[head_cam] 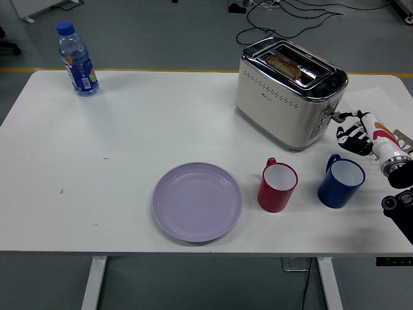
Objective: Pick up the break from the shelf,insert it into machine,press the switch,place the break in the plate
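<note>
white table [129, 129] on grey floor [161, 32]

Nothing here reads clearly. The clear plastic water bottle with the blue cap [77, 59], upper left of the frame, wears a blue label with a yellow-orange patch, but its print is too small to make out. The cream and chrome toaster [288, 92], upper right, carries a small dark mark midway up its side, also illegible.
</note>
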Robot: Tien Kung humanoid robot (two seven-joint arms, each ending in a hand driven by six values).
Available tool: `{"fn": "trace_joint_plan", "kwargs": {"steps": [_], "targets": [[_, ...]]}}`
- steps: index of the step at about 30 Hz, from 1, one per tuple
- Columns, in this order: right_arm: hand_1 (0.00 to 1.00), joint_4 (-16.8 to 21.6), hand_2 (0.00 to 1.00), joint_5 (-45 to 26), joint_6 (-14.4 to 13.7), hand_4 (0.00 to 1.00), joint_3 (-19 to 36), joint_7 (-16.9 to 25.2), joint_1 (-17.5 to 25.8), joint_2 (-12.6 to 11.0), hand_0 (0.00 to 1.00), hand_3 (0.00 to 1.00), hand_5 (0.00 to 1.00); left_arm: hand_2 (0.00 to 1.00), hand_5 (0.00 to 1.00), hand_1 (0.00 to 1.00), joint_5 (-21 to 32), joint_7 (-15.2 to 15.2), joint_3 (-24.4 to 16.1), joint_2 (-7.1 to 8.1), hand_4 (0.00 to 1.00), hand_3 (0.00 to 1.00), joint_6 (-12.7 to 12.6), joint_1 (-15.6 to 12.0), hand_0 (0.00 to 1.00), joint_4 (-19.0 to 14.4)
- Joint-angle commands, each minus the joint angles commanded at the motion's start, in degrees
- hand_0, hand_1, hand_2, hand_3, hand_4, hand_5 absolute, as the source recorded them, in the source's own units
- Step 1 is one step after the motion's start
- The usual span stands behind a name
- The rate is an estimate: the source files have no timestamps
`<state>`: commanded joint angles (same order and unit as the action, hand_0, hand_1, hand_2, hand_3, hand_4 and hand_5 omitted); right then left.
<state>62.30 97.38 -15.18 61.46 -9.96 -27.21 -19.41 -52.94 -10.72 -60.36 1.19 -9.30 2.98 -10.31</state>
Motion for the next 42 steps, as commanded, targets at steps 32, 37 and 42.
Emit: {"fn": "trace_joint_plan", "kwargs": {"steps": [32,37,42], "targets": [[0.656,10.7,0.749,1.3,-1.8,0.564,6.8,1.7,-0.8,-2.6,0.663,0.825,0.364,0.646,0.935,0.65,-1.3,-0.3,0.0,-0.06,0.348,0.599,0.1,-0.8,0.662,0.0],[0.722,10.6,0.832,2.5,-1.1,0.617,3.9,1.6,-5.6,-2.0,0.757,0.842,0.36,0.645,0.935,0.649,-0.9,-0.2,0.1,0.05,0.348,0.598,0.1,-0.5,0.662,0.0],[0.754,8.3,0.847,3.4,-0.2,0.674,0.7,1.0,-11.4,-0.3,0.814,0.85,0.336,0.642,0.934,0.648,-0.5,-0.1,0.4,0.21,0.348,0.599,-0.1,-0.3,0.663,0.0]]}}
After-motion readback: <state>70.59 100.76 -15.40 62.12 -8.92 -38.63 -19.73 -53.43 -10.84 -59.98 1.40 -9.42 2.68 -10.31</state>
